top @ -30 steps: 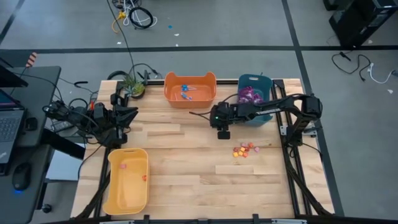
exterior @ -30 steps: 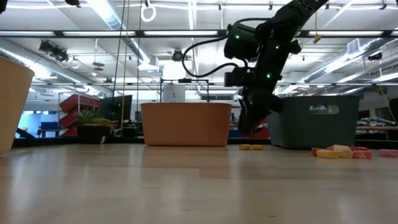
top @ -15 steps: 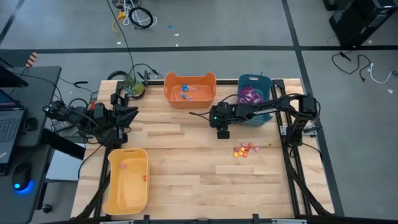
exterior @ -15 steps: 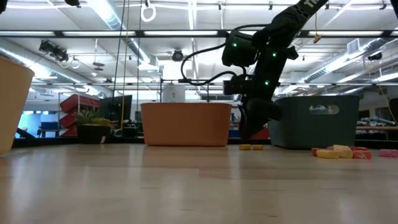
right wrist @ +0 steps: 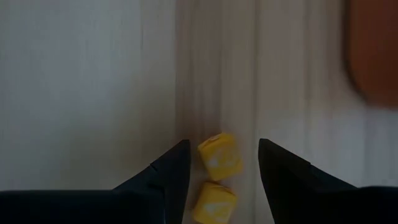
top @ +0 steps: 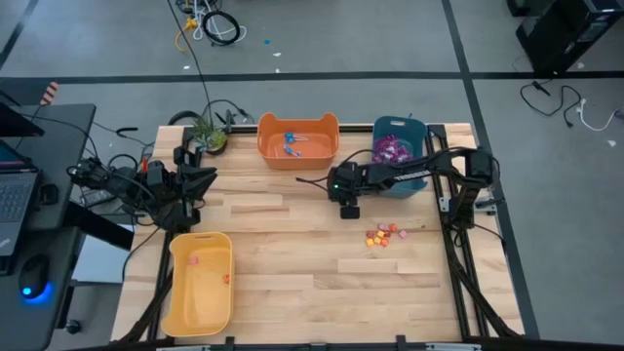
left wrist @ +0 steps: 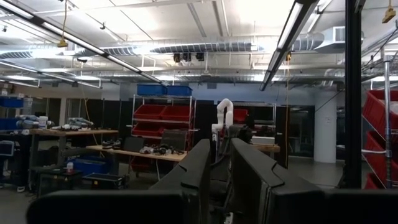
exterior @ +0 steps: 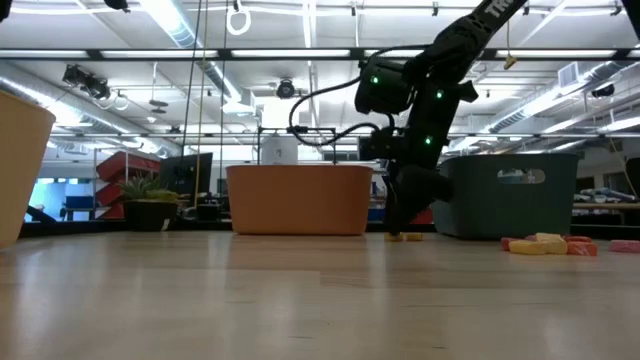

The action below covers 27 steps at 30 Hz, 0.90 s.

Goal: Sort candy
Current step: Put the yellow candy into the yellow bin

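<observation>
Along the left edge of the table [top: 292, 244], the left gripper [top: 191, 185] waits near the far corner, raised off the wood just beyond the yellow bin [top: 200, 283]. Its wrist view shows its two fingers close together with a narrow gap and nothing between them — whether they count as released or clenched I cannot tell. Two small reddish candy pieces [top: 194, 260] lie inside the yellow bin.

Farther right, at the far edge, the orange bin [top: 297, 141] holds a few blue-wrapped lollipops [top: 291, 143].

Right of that bin, the right gripper [top: 349, 210] points down at the tabletop, fingers spread and holding nothing. In its wrist view two yellow candies [right wrist: 217, 155] lie touching each other on the wood between the parted fingers [right wrist: 171, 171] — the low view shows them [exterior: 404, 237] at the gripper's foot.

Next comes a loose cluster of orange, red and pink pieces [top: 382, 235], on the wood nearer than the gripper and to its right.

At the far right corner, the teal bin [top: 400, 156] holds the purple packets [top: 392, 148].
</observation>
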### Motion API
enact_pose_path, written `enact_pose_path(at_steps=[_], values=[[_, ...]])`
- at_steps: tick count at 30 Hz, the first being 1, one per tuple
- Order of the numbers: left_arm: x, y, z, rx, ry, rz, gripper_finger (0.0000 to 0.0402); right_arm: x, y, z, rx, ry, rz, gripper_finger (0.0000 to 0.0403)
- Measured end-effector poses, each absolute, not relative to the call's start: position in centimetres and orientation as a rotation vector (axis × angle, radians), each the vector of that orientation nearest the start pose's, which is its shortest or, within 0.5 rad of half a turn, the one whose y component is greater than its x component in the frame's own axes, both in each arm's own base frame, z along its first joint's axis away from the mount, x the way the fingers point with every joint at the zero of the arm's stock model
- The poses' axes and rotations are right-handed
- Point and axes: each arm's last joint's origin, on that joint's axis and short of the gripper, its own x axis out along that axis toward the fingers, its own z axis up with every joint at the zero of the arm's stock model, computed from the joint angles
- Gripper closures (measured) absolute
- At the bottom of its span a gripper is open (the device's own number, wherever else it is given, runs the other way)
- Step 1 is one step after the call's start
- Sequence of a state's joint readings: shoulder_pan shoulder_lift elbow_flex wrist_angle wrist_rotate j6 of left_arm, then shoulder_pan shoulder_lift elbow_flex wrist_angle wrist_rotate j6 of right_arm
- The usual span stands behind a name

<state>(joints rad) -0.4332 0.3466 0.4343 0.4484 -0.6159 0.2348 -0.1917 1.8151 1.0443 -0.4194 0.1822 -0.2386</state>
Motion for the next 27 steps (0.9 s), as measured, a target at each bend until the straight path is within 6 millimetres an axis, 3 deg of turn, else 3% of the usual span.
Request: enact_pose_path(at_steps=[4,17,27], values=[[8.81,-2.23,32.06,-0.036,-0.434,0.23,0.0335,33.11,-6.95,13.42,-0.2,1.255,-0.179,0.0228],[8.81,-2.23,32.06,-0.036,-0.434,0.231,0.0335,33.07,-7.03,13.45,-0.197,1.257,-0.18,0.0229],[8.81,-2.23,32.06,-0.036,-0.434,0.231,0.0335,32.85,-7.1,13.37,-0.061,1.256,-0.122,0.0247]])
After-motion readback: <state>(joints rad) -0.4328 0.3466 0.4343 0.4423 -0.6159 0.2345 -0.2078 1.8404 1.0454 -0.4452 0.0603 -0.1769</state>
